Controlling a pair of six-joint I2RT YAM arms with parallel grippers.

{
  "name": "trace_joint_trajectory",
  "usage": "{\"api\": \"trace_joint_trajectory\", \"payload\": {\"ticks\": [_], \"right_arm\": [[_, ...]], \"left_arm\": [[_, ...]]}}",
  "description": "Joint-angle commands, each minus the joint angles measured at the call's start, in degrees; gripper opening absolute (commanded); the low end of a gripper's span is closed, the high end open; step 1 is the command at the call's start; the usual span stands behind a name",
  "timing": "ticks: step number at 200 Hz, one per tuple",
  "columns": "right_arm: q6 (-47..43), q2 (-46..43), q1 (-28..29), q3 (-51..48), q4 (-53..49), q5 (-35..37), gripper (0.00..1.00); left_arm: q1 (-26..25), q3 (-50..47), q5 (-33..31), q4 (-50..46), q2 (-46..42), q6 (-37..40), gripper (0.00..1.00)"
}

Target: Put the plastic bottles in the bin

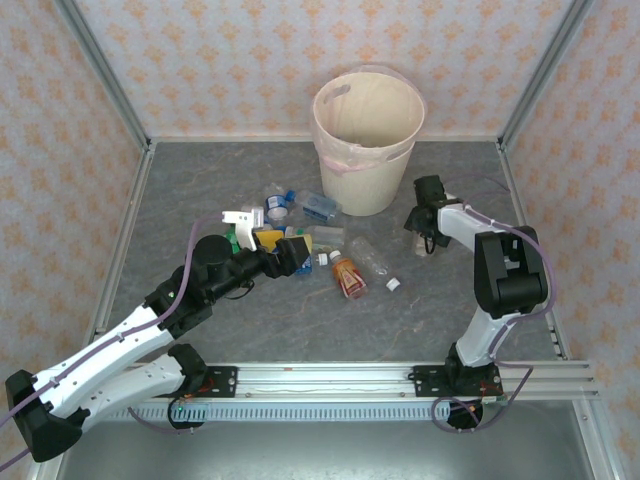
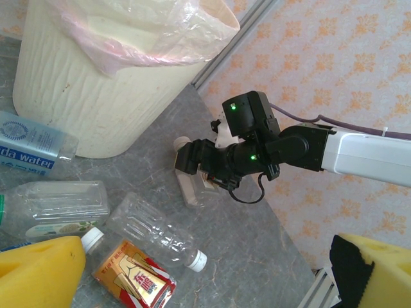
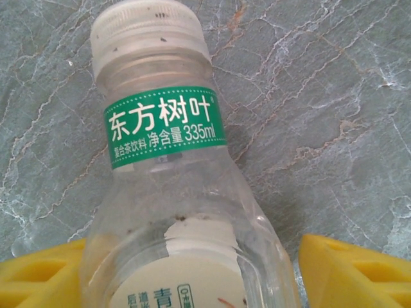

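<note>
Bin point(image 1: 367, 165): tall round cream bucket, pink liner folded over the rim, upright, by the table's far edge, about mid-width. Bottles point(image 1: 325, 238): loose cluster lying on their sides mid-table, in front of bin and toward the left. Blue-label bottle point(image 1: 318, 207) clear, just beside bin's base. Orange-red bottle point(image 1: 348, 277) at cluster's near side, white cap. Clear bottle point(image 1: 372, 260) just beside it, no label, white cap toward the near-right. Green-label bottle point(image 3: 164, 128): clear, white cap, lying flat, apart from cluster, toward the right edge, near bin's base.
</note>
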Motion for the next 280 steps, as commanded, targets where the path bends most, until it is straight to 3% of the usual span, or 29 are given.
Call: {"api": "trace_joint_trajectory", "payload": {"ticks": [1,71,111,137,220,280], "right_arm": [[-1.2,-0.27,0.63,0.26,-1.66,2.09,0.76],[-1.86,-0.66,0.7,-0.82,-1.12,1.37,0.73],[-2.09,-0.86,0.68,-0.99,-1.01,1.02,0.62],[-1.58,-3.16,0.68,-0.98,-1.25,1.35,0.61],[-0.06,-24.52,0.69,1.62,-0.9,1.92,0.59],[0.34,-36.1,0.68,7.93,4.09,-1.13,0.58]], "left_arm": [[-0.26,-0.46,0.31,0.24,-0.83,1.5,0.99],[-0.29,-0.46,0.29,-0.04,-0.92,1.49,0.99],[-0.32,-0.15,0.4,-0.08,-1.02,1.41,0.99],[-0.32,0.29,-0.03,-0.67,-1.02,1.49,0.99],[-0.28,0.48,-8.45,-1.68,-2.92,0.82,0.99],[-0.24,-1.05,-19.51,-2.17,-7.68,-2.24,0.99]]}}
